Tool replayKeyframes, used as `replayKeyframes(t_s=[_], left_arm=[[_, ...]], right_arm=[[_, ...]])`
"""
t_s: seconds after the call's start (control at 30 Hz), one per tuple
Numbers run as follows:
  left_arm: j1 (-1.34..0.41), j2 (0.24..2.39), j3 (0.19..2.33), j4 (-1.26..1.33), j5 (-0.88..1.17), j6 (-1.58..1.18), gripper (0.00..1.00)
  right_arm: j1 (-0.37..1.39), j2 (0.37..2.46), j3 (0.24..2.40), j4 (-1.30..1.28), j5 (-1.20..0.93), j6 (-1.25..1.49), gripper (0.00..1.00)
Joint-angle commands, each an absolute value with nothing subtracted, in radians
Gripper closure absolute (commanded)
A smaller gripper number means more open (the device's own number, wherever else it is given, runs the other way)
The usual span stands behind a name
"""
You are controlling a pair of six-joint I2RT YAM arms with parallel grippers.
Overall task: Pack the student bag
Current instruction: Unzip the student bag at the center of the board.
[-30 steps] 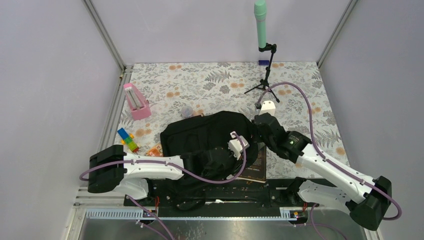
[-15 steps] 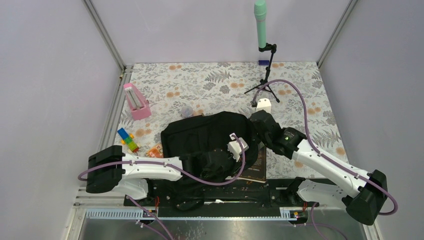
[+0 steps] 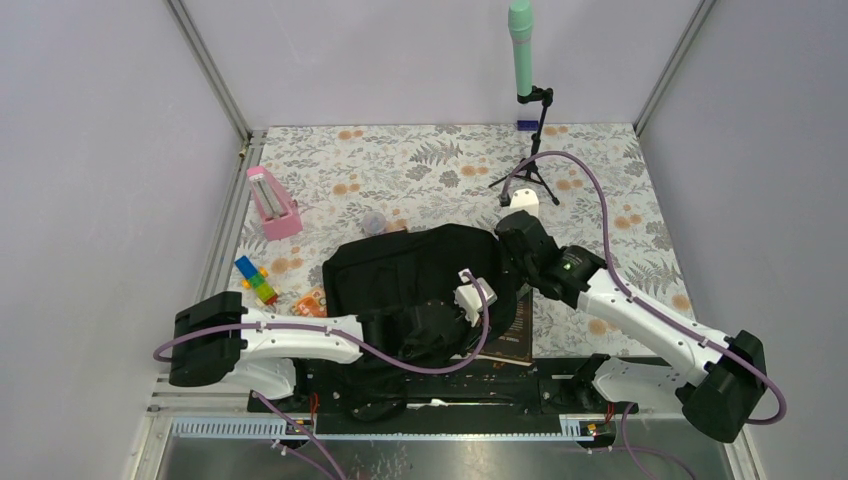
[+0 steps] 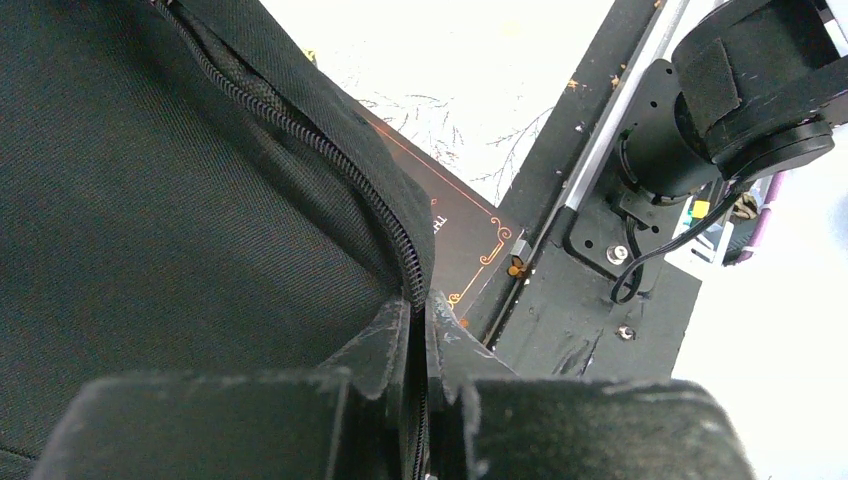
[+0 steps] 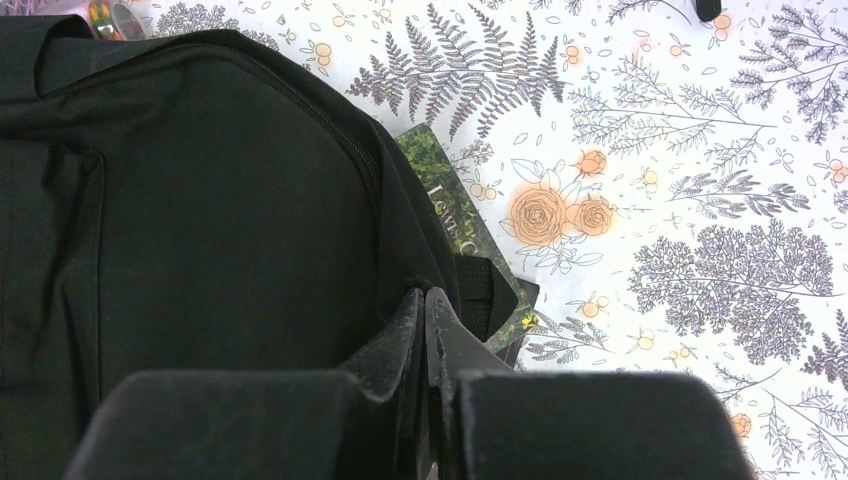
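**Left tool** (image 4: 418, 330): The jaws are closed to a narrow slit and pinch the zip (image 4: 330, 165) edge of the student bag (image 3: 410, 268). The bag fabric fills the space left of and ahead of the fingers. Just right of the fingertips, a dark book (image 4: 455, 235) with orange border ornament lies flat under the bag edge. Beyond its corner runs the black base rail (image 4: 590, 290), close to the tool on the right.

**Right tool** (image 5: 424, 310): The jaws are pressed almost together on a fold of the bag's rim. The bag occupies everything left of the fingers. A green book (image 5: 450, 215) protrudes from under the bag edge just ahead and to the right. Farther right, the table (image 5: 700, 200) is open floral-print surface.

**Surroundings:** The bag lies at the near centre of the table, its right edge held up by both tools. A pink wedge-shaped object (image 3: 272, 203) and coloured blocks (image 3: 257, 280) sit well off to the left of the left tool. A tripod (image 3: 528, 170) carrying a green cylinder stands behind the right tool. Pale wall panels (image 3: 100, 150) enclose the table on three sides.
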State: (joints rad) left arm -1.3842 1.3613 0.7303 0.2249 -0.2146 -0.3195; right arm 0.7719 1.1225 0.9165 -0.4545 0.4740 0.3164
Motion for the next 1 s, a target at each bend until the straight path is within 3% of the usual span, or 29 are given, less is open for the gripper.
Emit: replayKeyframes(t_s=[0.0,0.97], left_arm=[[-1.423,1.329,0.718,0.197,-0.148,-0.34,1.0],[-1.433,1.316,0.717,0.183,-0.153,-0.33,1.0]], right_arm=[[0.734,1.141,0.989,-0.349,0.53,0.277,1.0],[0.675,1.281,1.097,-0.299,0.458,0.203,1.0]])
